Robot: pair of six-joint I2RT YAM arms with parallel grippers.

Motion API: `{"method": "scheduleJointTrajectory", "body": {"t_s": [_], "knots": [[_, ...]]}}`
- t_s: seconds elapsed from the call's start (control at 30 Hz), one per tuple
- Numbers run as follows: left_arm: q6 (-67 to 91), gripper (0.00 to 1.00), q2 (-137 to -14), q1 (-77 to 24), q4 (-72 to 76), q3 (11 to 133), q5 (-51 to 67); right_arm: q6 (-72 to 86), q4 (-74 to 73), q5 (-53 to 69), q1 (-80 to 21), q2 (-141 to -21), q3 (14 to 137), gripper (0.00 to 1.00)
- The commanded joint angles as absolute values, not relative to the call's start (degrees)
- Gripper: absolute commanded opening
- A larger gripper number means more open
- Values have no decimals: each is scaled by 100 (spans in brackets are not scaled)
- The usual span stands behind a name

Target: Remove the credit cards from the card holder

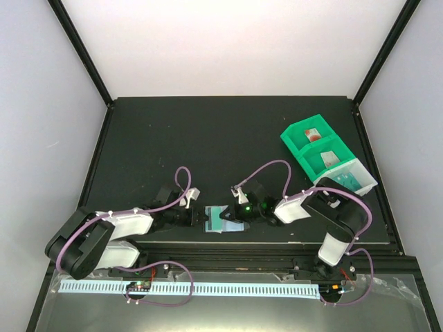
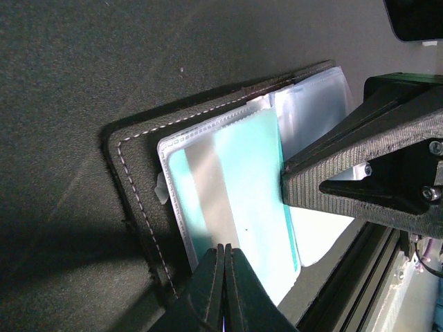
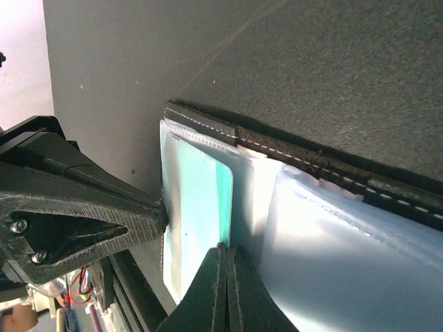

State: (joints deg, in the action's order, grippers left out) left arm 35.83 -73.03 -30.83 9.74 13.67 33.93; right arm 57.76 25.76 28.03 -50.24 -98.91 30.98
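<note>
Lying open on a black matte table [image 1: 208, 138], close to the middle of its near edge, a black, white-stitched folding card holder [image 2: 131, 187] is shown with its clear plastic sleeves fanned upward. A thin teal-green plastic card [image 2: 249, 200] is seen in the topmost sleeve; how far out it sits cannot be told.

The left gripper [image 2: 223, 252] is clenched on one edge of that sleeve, apparently pinning the holder. The right gripper [image 3: 225, 252] is clenched at the card's opposite edge. Whether card alone or sleeve plastic as well is pinched there cannot be told.

Several risks are judged from this:
- If sleeve film is caught with the card, the whole holder could be dragged instead of the card being freed.
- The left pinch is taken on thin, slick plastic and could be lost under a pull.
- With the holder so close to the near edge, it could be tugged off the table.
- The two grippers are set nearly touching, so a collision is possible.

Farther off, toward the right edge, green plastic bin trays [image 1: 291, 138] and a clear tray [image 1: 367, 181] are seen, well apart from the holder.
</note>
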Motion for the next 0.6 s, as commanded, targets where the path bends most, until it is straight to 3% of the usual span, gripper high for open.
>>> {"method": "scheduleJointTrajectory", "body": {"t_s": [0.0, 0.57], "knots": [[3494, 2, -7475, -3109, 815, 1450, 3199, 5852, 2998, 2954, -4968, -10016, 2972, 1], [3569, 6, -7303, -3116, 718, 1449, 3058, 5685, 3083, 3068, -4603, -9654, 2619, 1]]}}
